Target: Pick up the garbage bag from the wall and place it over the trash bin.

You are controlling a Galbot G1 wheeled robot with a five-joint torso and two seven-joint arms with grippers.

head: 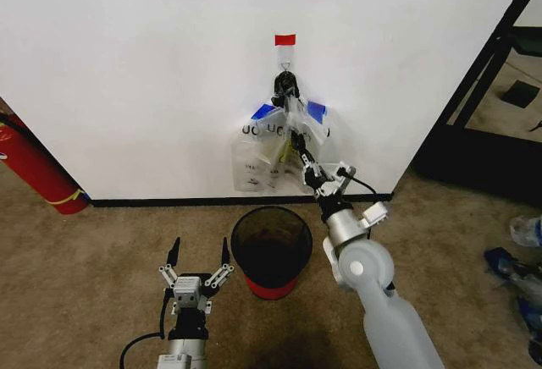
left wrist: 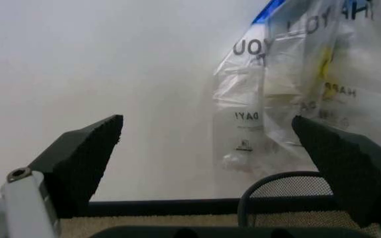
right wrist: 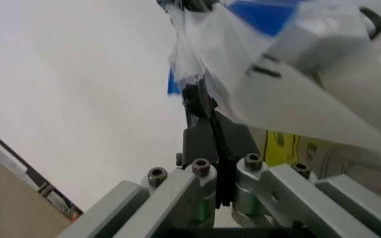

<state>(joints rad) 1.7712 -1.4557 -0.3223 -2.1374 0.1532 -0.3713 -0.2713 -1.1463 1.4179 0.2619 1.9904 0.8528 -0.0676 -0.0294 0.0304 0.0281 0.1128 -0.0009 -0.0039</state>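
Garbage bag [head: 292, 145]: hanging against the wall [head: 152, 73] below the hook [head: 286, 77] and red tape strip [head: 285, 40], long axis vertical, blue handle trim uppermost, bottom pointing at the floor. Right end effector [head: 298, 151]: reaching in from 5 o'clock, fingers [right wrist: 207, 134] pressing together on the bag's film. Bag lettering partly crumpled, hard to read; matching bags overlapping it. Trash bin [head: 272, 250]: standing on the carpet directly at 6 o'clock of the bag. Left end effector [head: 198, 259]: idling at the bin's 9 o'clock, fingers spreading apart.
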